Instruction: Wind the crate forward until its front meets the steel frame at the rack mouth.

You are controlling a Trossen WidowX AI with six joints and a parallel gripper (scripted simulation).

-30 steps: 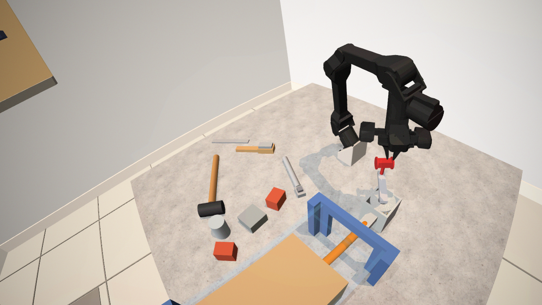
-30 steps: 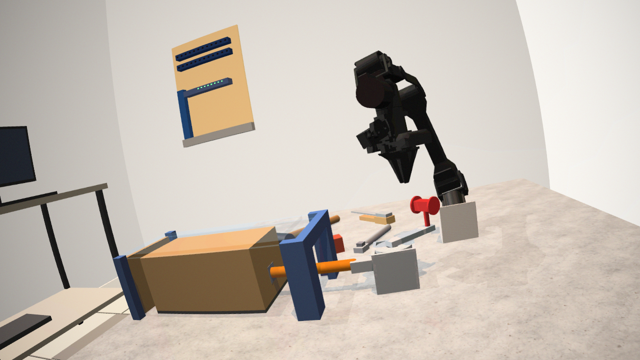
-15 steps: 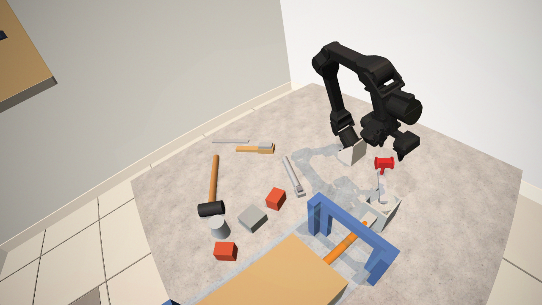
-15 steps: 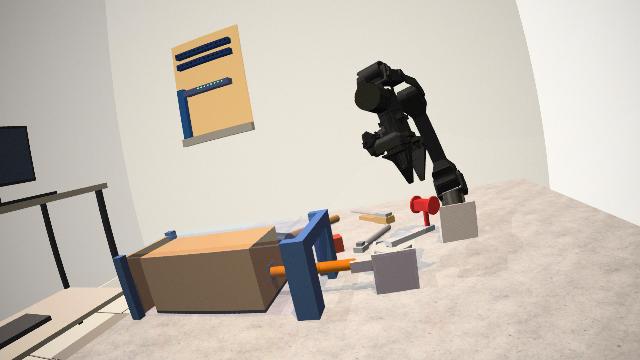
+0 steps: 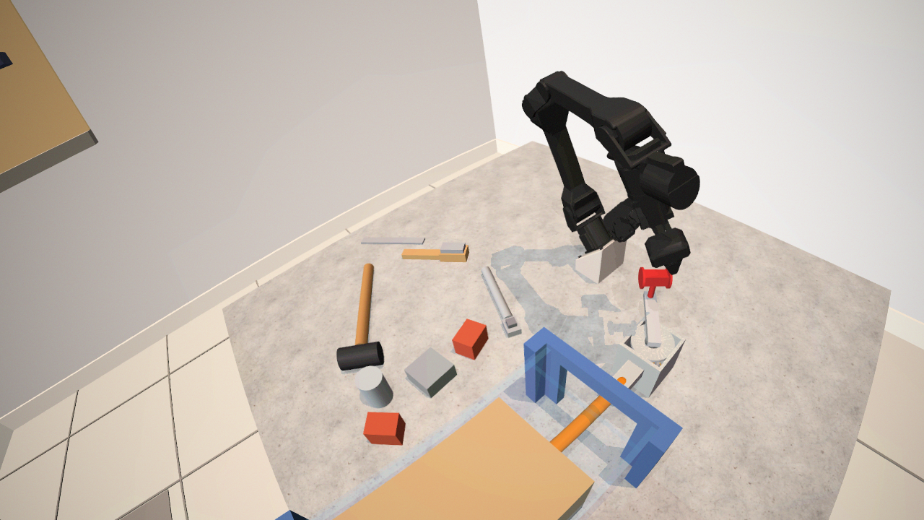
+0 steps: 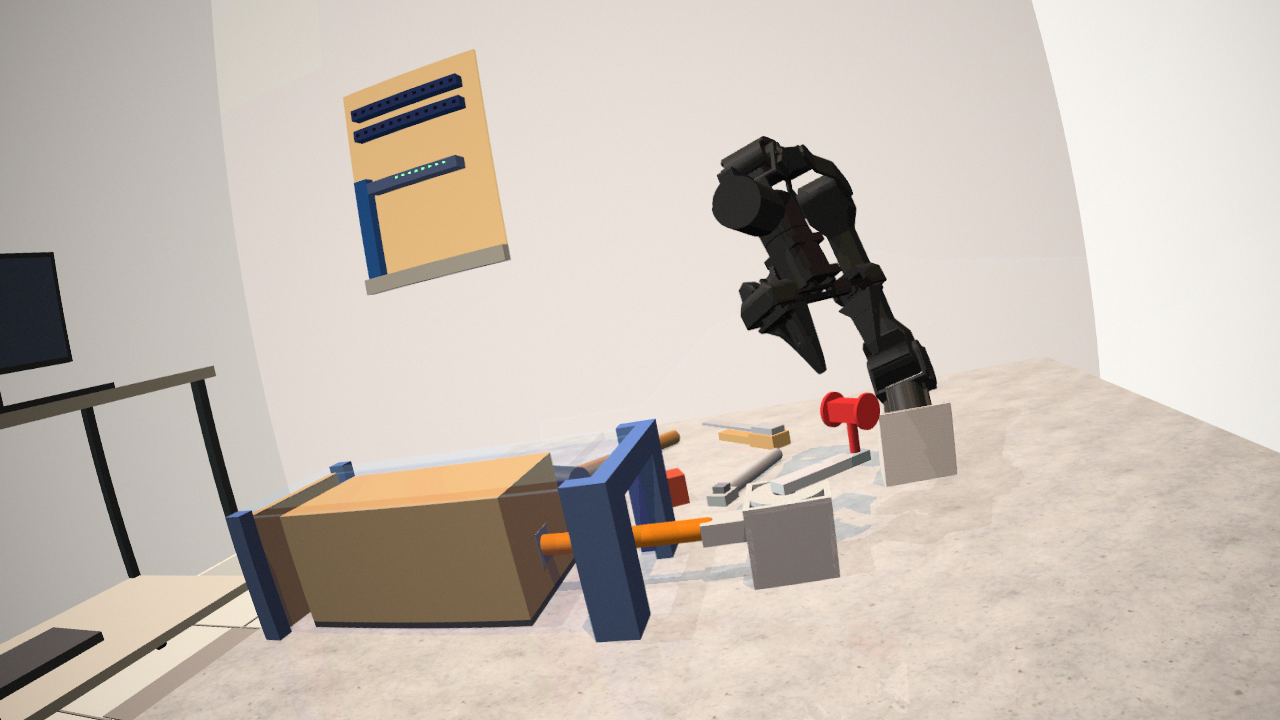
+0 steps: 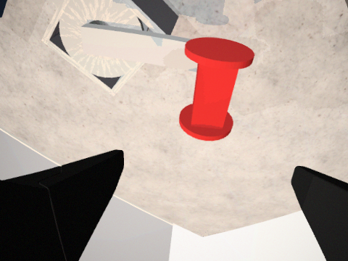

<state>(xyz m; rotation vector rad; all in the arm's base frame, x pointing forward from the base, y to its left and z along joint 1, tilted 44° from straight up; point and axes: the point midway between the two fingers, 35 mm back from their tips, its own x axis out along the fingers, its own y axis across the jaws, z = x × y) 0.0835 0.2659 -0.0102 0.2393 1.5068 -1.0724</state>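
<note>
Wrist view: both open jaws [image 5: 673,270] [image 6: 819,368] plainly separate.

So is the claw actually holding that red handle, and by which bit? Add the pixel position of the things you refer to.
Nothing is held: the claw [image 5: 673,270] [image 6: 821,368] [image 7: 209,167] is open, its fingers apart and off the red grip [image 5: 655,278] [image 6: 849,410] [image 7: 214,94].
</note>
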